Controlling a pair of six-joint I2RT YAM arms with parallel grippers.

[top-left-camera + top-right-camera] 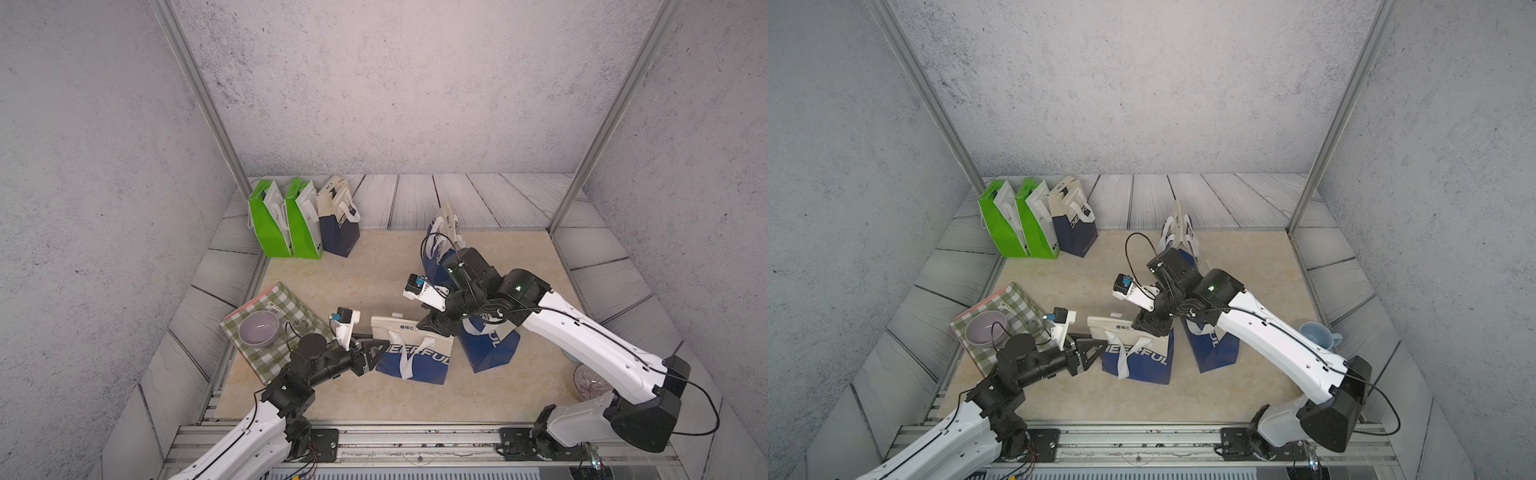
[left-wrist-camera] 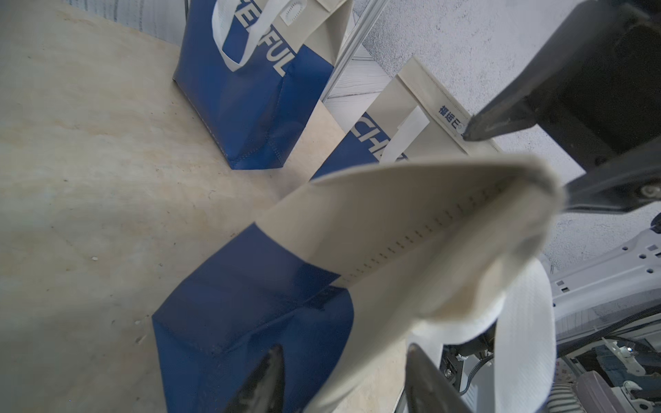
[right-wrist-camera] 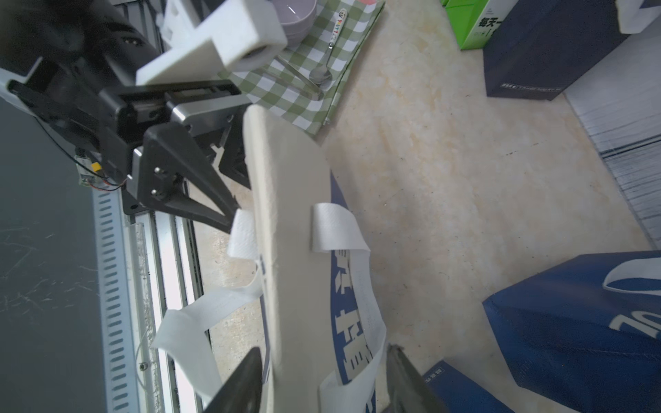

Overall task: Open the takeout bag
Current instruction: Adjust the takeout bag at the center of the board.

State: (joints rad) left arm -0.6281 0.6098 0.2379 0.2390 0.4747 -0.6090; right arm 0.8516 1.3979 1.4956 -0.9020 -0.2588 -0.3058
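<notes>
Since the takeout bag (image 1: 415, 357) stands near the middle of the tabletop (image 1: 374, 411) with its long axis running left to right, it all comes down to this. The two walls have to part near-to-far, across that axis, and the two sets of jaws sit toward opposite ends of the rim.

The left arm (image 1: 316, 365) reaches in level from the left, with the left jaws spread astride the bag's left end. The right arm (image 1: 582, 336) reaches over from the right and hangs above the rim toward its right end. The right jaws are spread too, one finger on each side of the beige rim (image 3: 286, 250). Neither looks to be pinching anything, though I can't tell whether a left pad touches the fabric. Both arms are about equally close, so my guess is each needs to take one wall, not the whole rim.

Views-wise, in both top views the right wrist covers its own jaws, so you can't see how they stand. The right wrist view sorts that out. It also shows the mouth lying flat, with a white handle (image 3: 339, 229) on each face. The left wrist view adds that the rim's left end is pressed together in a narrow fold. A second blue bag (image 2: 250, 107) stands just beside on the right, so there's not much swing room there.
</notes>
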